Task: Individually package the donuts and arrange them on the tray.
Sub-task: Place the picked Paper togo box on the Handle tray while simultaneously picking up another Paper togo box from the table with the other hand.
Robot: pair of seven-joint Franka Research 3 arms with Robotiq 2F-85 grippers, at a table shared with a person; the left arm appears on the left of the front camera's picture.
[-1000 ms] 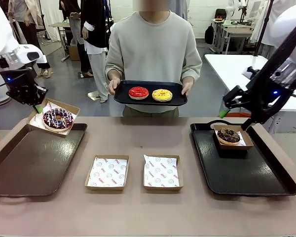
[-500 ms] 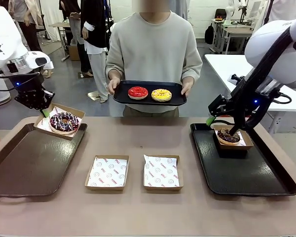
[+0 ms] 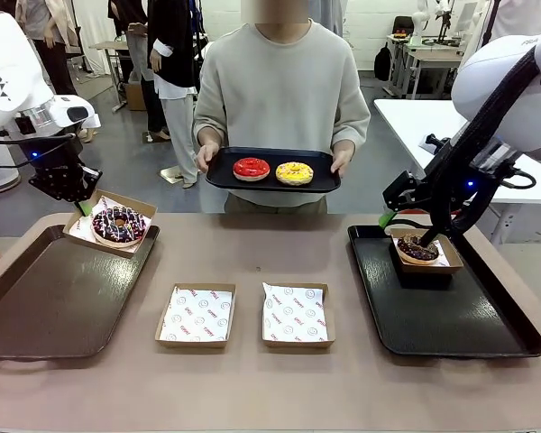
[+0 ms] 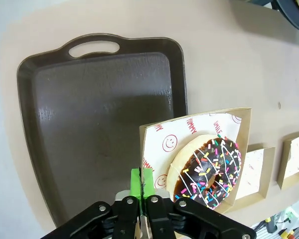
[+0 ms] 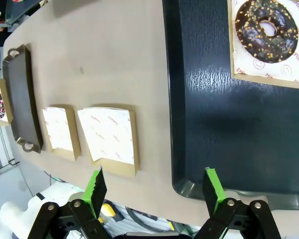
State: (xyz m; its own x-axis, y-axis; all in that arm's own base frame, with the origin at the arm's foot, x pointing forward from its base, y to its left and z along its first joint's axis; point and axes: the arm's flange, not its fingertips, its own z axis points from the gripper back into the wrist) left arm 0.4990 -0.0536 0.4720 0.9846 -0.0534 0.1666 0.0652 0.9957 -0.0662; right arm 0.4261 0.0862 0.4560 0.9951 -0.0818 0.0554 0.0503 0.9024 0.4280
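Tan table (image 3: 252, 379) between robot and person carries a dark tray at each end and two empty boxes (image 3: 196, 316) in the middle. The left gripper (image 4: 141, 180) is pinched tight on one edge of a paper-lined box (image 4: 157, 142) holding the sprinkled donut (image 4: 226, 159). The box hangs tilted over the far right corner of the left tray (image 3: 45, 307).

A single-edge pinch on thin card is the weak point. The box could sag or twist, and the donut could slide toward the low side. The raised tray rim lies just under the box, so a low corner could catch on it. Beyond the rim the tray floor is bare — plenty of room to set down.

The right gripper (image 5: 154, 181) has its fingers spread wide, holding nothing, above the right tray (image 3: 451, 316). There the dark donut (image 5: 246, 27) sits boxed at the far end. The red donut (image 3: 242, 170) and yellow donut (image 3: 284, 173) wait on the person's tray (image 3: 320, 180).
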